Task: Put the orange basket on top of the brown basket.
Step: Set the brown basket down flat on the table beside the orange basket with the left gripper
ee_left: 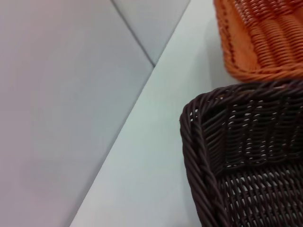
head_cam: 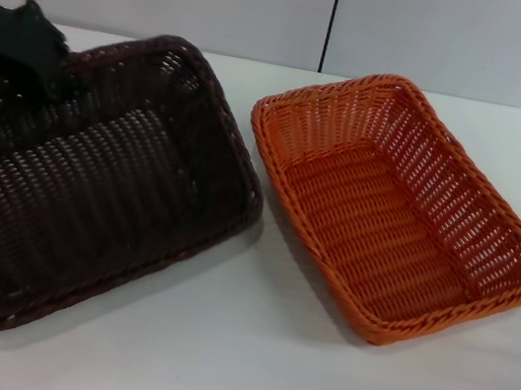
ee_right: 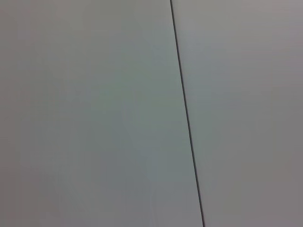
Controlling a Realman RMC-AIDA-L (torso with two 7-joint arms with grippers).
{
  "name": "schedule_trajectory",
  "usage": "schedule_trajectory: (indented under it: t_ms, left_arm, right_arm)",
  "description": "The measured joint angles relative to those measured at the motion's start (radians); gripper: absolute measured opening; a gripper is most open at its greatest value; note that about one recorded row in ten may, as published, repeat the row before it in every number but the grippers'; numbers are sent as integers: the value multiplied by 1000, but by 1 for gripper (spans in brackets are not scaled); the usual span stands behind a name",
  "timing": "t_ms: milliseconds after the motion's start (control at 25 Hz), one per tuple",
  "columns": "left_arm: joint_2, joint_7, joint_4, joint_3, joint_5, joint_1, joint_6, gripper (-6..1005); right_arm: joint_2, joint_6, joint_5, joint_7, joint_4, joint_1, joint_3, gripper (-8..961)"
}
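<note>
The brown basket (head_cam: 92,187) lies on the left of the white table, its open side up. The orange basket (head_cam: 389,207) lies to its right, apart from it, empty and open side up. My left gripper (head_cam: 46,69) is at the brown basket's far left rim, right on the braided edge. The left wrist view shows a corner of the brown basket (ee_left: 246,156) close up, with the orange basket (ee_left: 260,38) beyond it. My right gripper is out of view; its wrist view shows only the wall.
The white table (head_cam: 241,372) runs in front of and between the baskets. A grey panelled wall (head_cam: 418,31) with a dark vertical seam stands behind the table's far edge.
</note>
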State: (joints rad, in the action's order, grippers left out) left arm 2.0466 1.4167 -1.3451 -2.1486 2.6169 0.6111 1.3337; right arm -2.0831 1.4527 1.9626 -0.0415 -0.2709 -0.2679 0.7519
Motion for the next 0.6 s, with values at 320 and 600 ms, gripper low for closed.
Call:
schedule_trajectory:
  t_ms: [320,600]
  left_arm:
    - [9,64,73,2,-56,30,-16,226]
    - [11,103,127,76,-82,24,-106,227]
  right_arm:
    - [0,1,7,3,-4,9,-1,834]
    - [1,1,7,4,-3,7,-2,833]
